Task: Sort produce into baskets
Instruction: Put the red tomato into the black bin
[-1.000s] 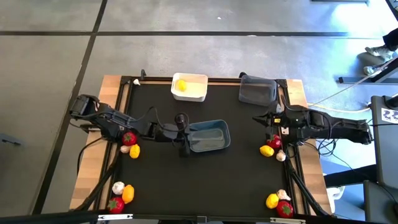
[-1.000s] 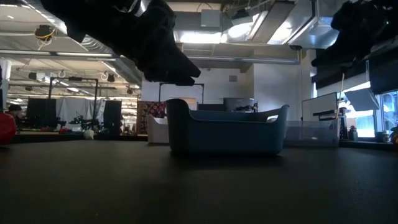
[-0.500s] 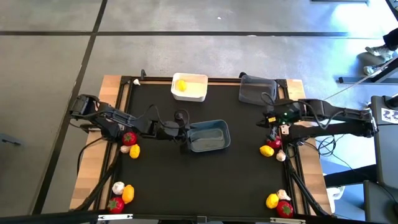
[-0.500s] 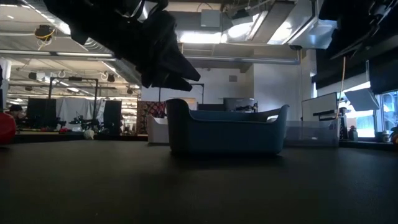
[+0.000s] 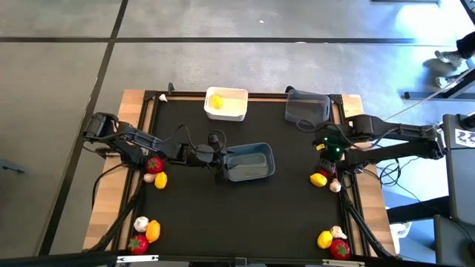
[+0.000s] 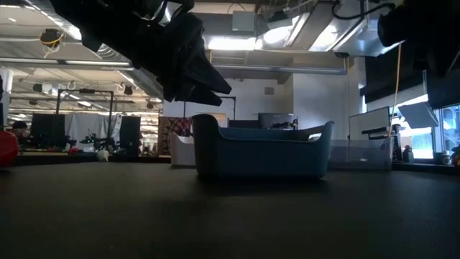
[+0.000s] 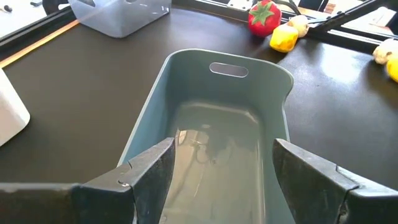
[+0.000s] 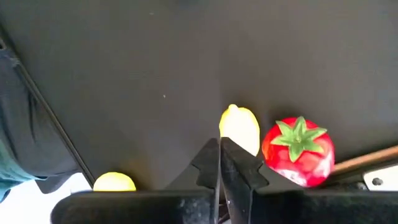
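Observation:
The blue-grey basket (image 5: pixel 260 147) stands mid-table and looks empty in the left wrist view (image 7: pixel 186 68). My left gripper (image 7: pixel 224 149) hangs open just above its left end (image 6: pixel 205 122), holding nothing. A white basket (image 5: pixel 236 111) at the far edge holds a yellow piece (image 5: pixel 215 101). The dark grey basket (image 5: pixel 307 107) stands at the far right. My right gripper (image 8: pixel 219 146) is shut and empty. It points down over a yellow piece (image 8: pixel 239 127) and a red tomato (image 8: pixel 297 152) lying on the mat near the right edge.
More produce lies in small groups: by the left arm (image 5: pixel 154 166), at the near left corner (image 5: pixel 145 231), at the near right corner (image 5: pixel 332 241), plus one garlic bulb (image 5: pixel 162 97) at the far left corner. Bare mat lies in front of the blue-grey basket (image 5: pixel 245 215).
My right arm has risen and drawn back toward the table's right edge. Its gripper has tipped from nearly level to pointing steeply down over the produce there, and it has stayed shut. My left gripper has rolled slightly over the basket's end.

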{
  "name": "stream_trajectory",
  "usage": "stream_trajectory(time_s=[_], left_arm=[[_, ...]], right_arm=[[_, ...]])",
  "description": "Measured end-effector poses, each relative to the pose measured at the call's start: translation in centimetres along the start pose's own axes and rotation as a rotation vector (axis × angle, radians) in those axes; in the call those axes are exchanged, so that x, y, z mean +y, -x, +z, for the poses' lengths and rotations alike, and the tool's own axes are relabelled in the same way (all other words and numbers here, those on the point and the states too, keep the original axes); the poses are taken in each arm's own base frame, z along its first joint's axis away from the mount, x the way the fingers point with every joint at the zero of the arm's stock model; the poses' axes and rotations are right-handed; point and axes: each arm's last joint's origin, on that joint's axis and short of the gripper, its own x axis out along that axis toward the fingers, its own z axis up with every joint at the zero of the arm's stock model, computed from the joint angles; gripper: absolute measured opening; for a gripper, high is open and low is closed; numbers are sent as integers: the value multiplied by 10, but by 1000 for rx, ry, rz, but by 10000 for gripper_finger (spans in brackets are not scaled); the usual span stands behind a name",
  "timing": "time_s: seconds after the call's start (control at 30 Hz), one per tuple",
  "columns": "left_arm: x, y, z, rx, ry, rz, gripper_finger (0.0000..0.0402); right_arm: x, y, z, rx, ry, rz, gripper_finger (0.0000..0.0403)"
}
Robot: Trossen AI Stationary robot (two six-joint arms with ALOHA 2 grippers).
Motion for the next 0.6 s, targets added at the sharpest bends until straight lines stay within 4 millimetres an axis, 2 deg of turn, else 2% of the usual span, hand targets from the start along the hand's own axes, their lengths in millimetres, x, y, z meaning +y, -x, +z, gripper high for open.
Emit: stream_trajectory(time_s=[0.17,0.27,0.4,0.6], left_arm=[[0,0,0,2,-8,1,263],[0,0,0,1,-39,0,263],[0,0,0,2,-44,1,263],[0,0,0,2,-49,1,263]], right_arm=[[0,-4,4,20,-12,-32,21],[-1,-6,5,31,-60,-77,43],[-3,-9,4,84,-91,-125,102],[-4,-16,8,143,-135,-200,220]])
